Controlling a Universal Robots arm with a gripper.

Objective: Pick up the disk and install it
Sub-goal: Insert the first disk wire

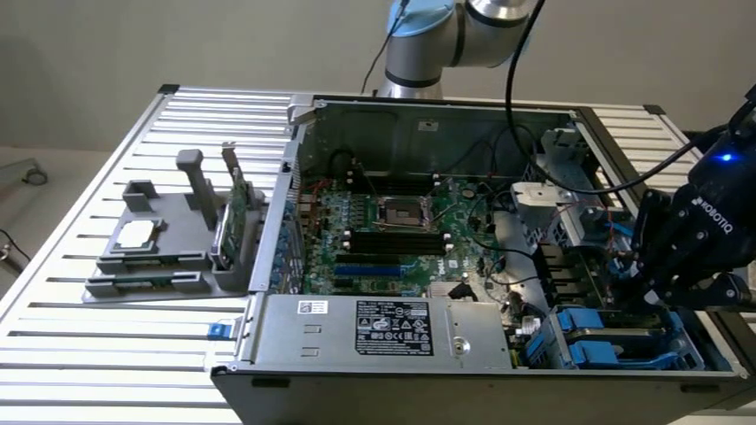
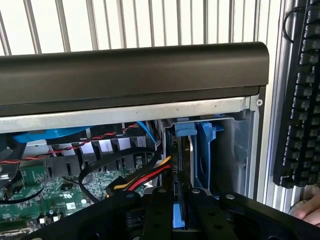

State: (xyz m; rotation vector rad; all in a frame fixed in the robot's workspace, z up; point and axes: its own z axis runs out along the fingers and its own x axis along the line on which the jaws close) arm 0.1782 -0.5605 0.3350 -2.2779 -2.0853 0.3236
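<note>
Aluminium slatted tabletop (image 1: 71, 354), carrying most of the items listed below.

- Black-and-grey computer case (image 1: 473, 390), lying on its side with the cover off, interior facing up; takes up the middle and the exterior view's right of the tabletop.
- Silver and light-blue robot arm (image 1: 437, 35), rising at the far edge behind the case.
- Green motherboard (image 1: 390, 230), flat on the case floor, dark memory slots across its middle.
- Grey power supply (image 1: 390, 328), labelled, along the near wall of the case.
- Grey holding fixture (image 1: 154, 266), on the tabletop just beside the case, on the exterior view's left.
- Black keyboard (image 2: 300, 100), outside the case wall, seen in the wrist view.
- Black end effector (image 1: 644, 301), lowered into the drive bay at the near corner on the exterior view's right; in the wrist view (image 2: 180, 215) its fingers are clenched on the disk's blue carrier rail.
- Disk (image 2: 192, 160), silver-grey, standing on edge in that bay among blue carriers, grasped from above.
- Green circuit card (image 1: 240, 208), upright in the fixture.
- Silver square piece (image 1: 136, 235), flat on the fixture.
- Red, yellow and black cable bundle (image 2: 145, 177), next to the bay.
- Person's hand (image 2: 307, 212), partly visible below the keyboard.
</note>
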